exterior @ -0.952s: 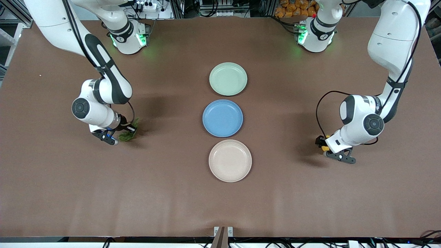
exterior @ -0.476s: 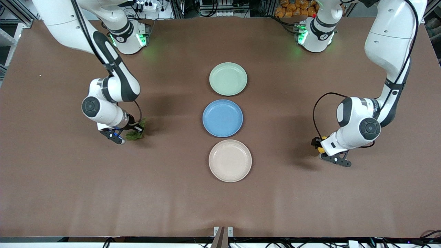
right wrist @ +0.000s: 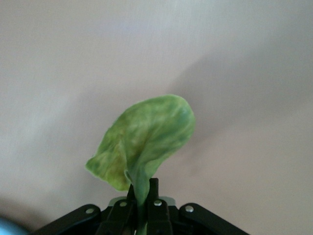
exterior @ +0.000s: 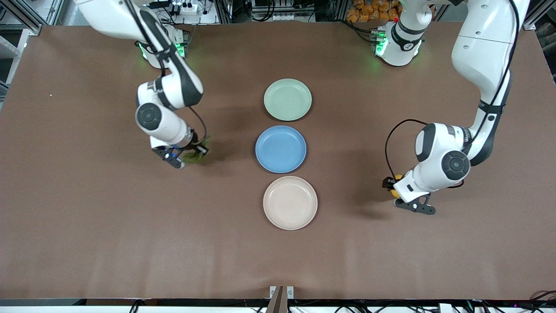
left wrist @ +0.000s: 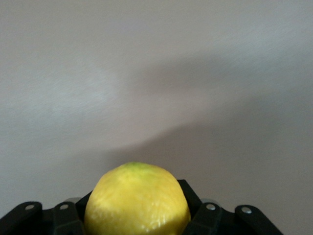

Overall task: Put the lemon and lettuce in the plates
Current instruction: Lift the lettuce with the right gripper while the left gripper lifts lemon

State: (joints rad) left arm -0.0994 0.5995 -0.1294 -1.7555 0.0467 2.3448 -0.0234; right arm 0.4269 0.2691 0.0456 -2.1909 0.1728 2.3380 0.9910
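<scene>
The lemon (left wrist: 137,199) is bright yellow and sits clamped between the black fingers of my left gripper (left wrist: 137,215). In the front view only a sliver of the lemon (exterior: 394,191) shows under the left gripper (exterior: 392,188), which hangs over bare table toward the left arm's end, beside the cream plate (exterior: 290,202). My right gripper (exterior: 187,155) is shut on the stem of the lettuce (exterior: 196,155), over bare table beside the blue plate. The leaf (right wrist: 146,137) stands up from the shut right gripper (right wrist: 142,205). The mint green plate (exterior: 287,99) lies farthest from the camera.
A blue plate (exterior: 280,149) lies between the mint green and cream plates, all three in a row down the middle of the brown table (exterior: 87,226). Both arm bases (exterior: 397,41) stand along the table's back edge.
The right arm has carried the lettuce toward the row of plates and away from the camera. The left arm has brought the lemon a little closer to the cream plate.
</scene>
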